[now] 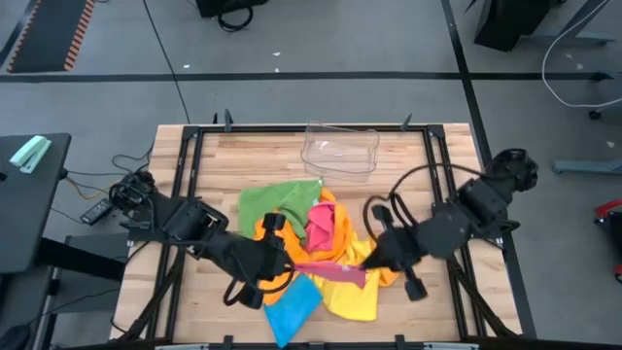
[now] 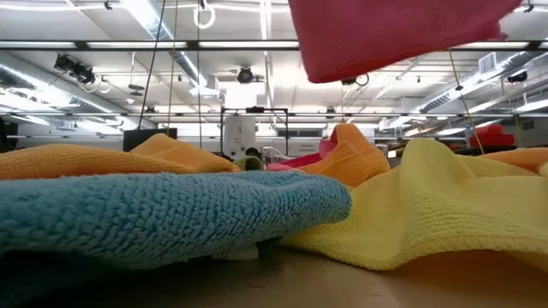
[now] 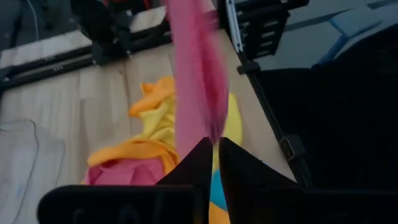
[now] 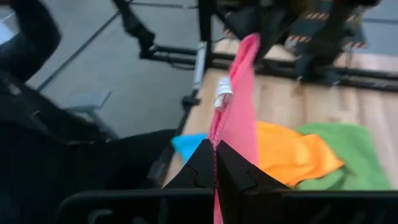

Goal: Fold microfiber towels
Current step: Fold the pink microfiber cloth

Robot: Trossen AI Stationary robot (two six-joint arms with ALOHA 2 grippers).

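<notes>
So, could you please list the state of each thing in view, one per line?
Pink towel: lifted, stretched between both grippers.
Left gripper: shut on the pink towel.
Right gripper: shut on the pink towel.
Blue towel: rumpled, unfolded.
Yellow towel: crumpled.
Orange towel: crumpled in the pile.
Green towel: rumpled, unfolded.
Clear tray: upright, apparently empty.

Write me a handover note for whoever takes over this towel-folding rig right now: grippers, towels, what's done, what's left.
Left gripper: shut on one end of the pink towel, near the front of the table.
Right gripper: shut on the other end of the same towel, which hangs stretched between the two, lifted above the pile.
Pile at table centre: green towel, orange towel, yellow towel, blue towel and more pink cloth, all crumpled and overlapping.
Clear plastic tray: at the back of the table, nothing visible in it.
Done: no towel folded yet.
Left: lay the pink towel flat, fold it, then the others.
</notes>
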